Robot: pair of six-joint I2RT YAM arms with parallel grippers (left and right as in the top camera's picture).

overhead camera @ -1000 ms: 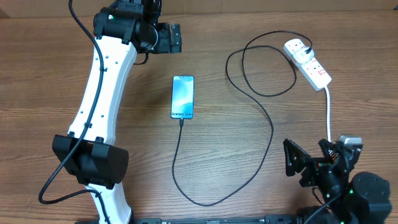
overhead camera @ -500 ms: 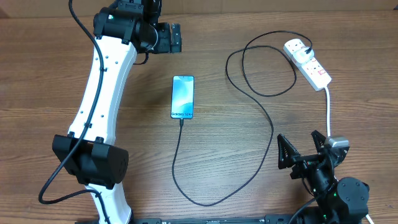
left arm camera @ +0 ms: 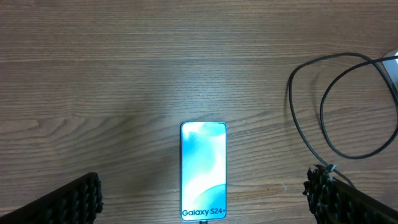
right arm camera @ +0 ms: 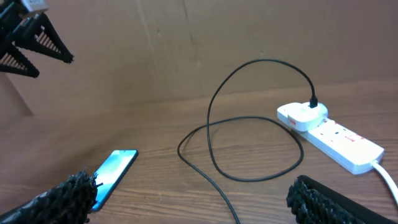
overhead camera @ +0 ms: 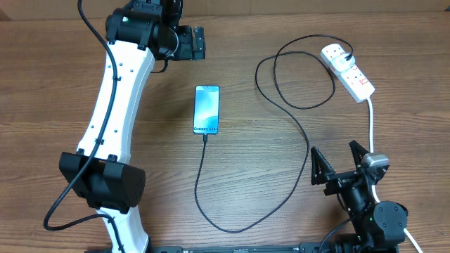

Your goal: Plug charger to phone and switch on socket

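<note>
Jaws of the left gripper (overhead camera: 202, 43) and right gripper (overhead camera: 334, 160) gape wide, holding nothing, above a wood-grain table (overhead camera: 281, 211) where the lit phone (overhead camera: 207, 109) lies, charger (right arm camera: 261, 61) at its 6 o'clock edge, socket (overhead camera: 349, 72) at 2 o'clock, cardboard wall (right arm camera: 155, 43) behind.

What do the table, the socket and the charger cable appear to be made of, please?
The table: wood or wood-look laminate, matte, with visible grain. The socket: white moulded plastic, slightly glossy, smooth edges. The charger: black cable with what looks like a rubbery sheath, since it lies in loose loops.
</note>
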